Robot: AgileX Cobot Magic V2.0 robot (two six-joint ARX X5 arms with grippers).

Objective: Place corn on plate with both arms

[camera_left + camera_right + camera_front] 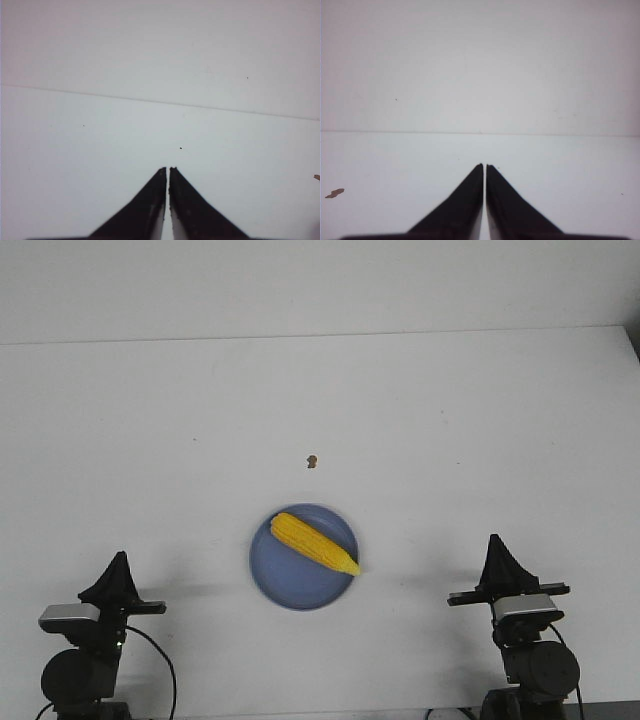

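The corn lies across the plate, tip toward four o'clock; the job looks done. Left hand and right hand sit pressed together, empty, well apart from it.

A plain white table meets a bare white wall under soft, even light.

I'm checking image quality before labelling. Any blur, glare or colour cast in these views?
Front view: even light, soft shadows, the corn and plate fairly sharp, white table washed out. Left wrist view: pinkish cast up top, left end effector soft-edged. Right wrist view: similar cast, right end effector blurred.
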